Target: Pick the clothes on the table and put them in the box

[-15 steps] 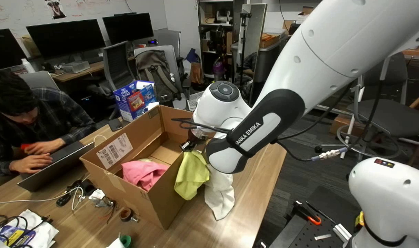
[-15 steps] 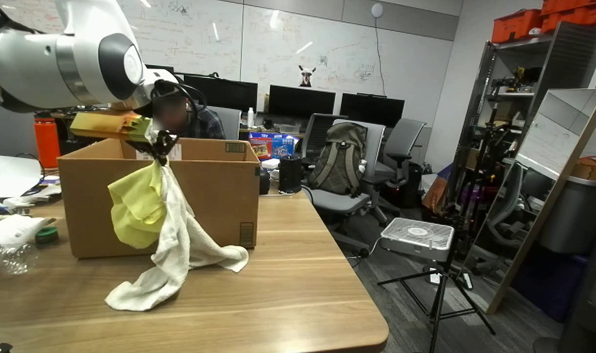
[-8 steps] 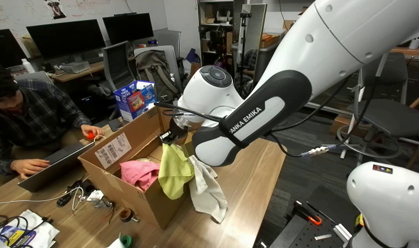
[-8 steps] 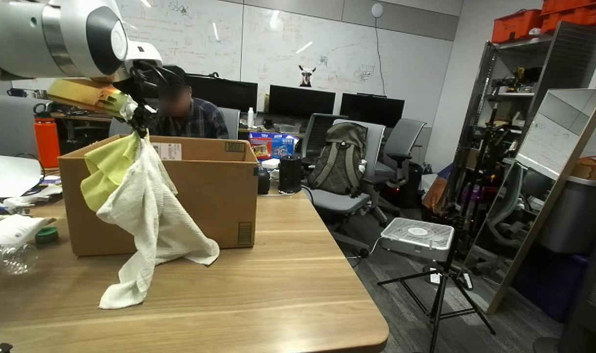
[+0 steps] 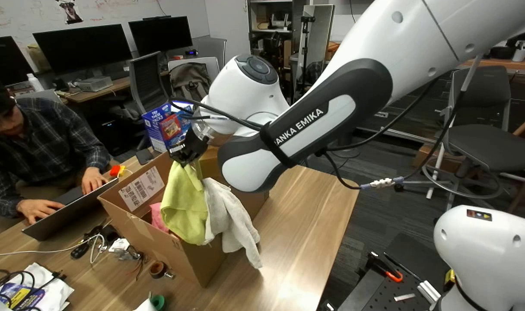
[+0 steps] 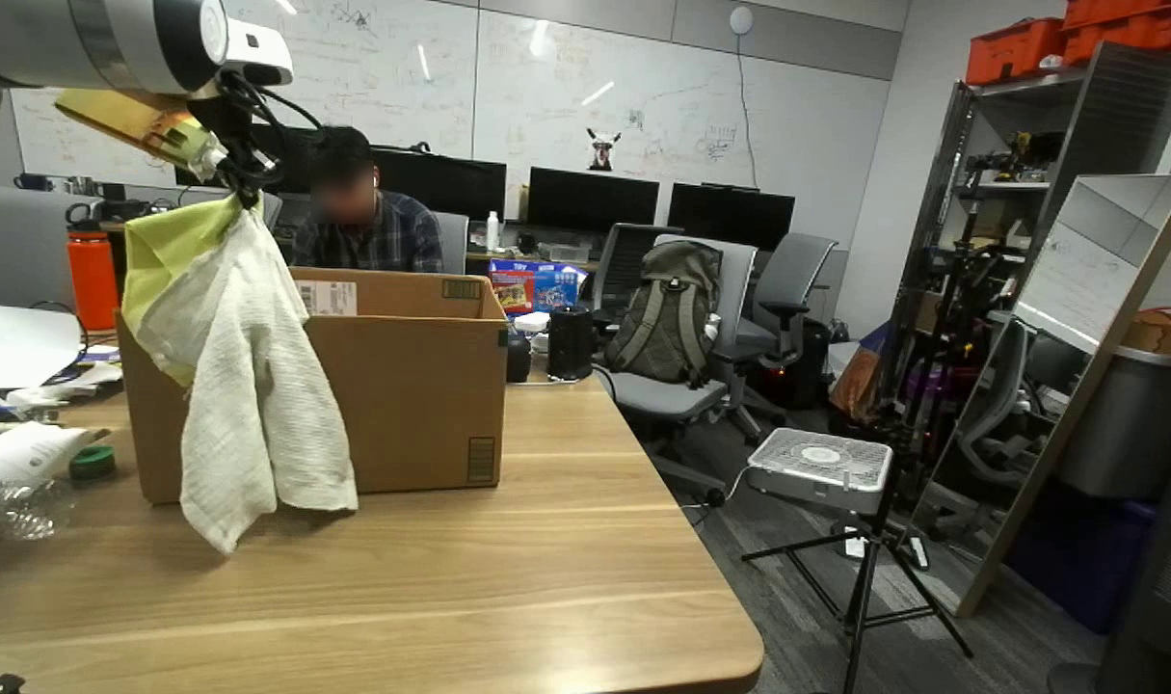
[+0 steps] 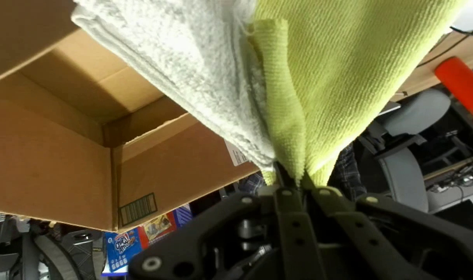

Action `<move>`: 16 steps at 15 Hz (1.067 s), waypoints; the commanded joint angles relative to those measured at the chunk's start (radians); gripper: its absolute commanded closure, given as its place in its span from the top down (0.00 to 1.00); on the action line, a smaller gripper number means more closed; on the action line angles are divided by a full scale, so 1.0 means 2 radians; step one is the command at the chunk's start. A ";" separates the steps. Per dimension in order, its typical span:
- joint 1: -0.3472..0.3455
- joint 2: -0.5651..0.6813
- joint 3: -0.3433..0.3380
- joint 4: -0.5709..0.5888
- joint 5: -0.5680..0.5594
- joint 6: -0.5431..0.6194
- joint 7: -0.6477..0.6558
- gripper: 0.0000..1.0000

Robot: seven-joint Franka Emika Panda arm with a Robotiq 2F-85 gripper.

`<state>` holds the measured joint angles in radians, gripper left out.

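The fingers pinch the yellow-green cloth and the white cloth together, both hanging below them. Lower than the fingers, on the tabletop, stands the cardboard box; the pink cloth lies inside, partly hidden behind the yellow-green cloth in an exterior view.

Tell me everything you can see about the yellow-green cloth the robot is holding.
The yellow-green cloth looks like soft fabric, finely ribbed in the wrist view, with a narrow folded strip next to the white cloth. Its top is pinched in the tool, and the rest hangs in loose folds against that white cloth. In both exterior views it hangs in front of part of the cardboard box; whether they touch is unclear.
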<state>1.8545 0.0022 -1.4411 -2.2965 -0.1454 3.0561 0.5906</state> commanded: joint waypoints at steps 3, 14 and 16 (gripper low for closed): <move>0.013 -0.017 0.020 0.072 -0.003 -0.031 0.078 0.01; 0.013 -0.019 0.052 0.240 -0.038 -0.130 0.248 0.01; 0.014 -0.027 0.057 0.275 -0.055 -0.158 0.275 0.01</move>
<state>1.8757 -0.0076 -1.3442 -1.8544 -0.1930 2.8249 1.0524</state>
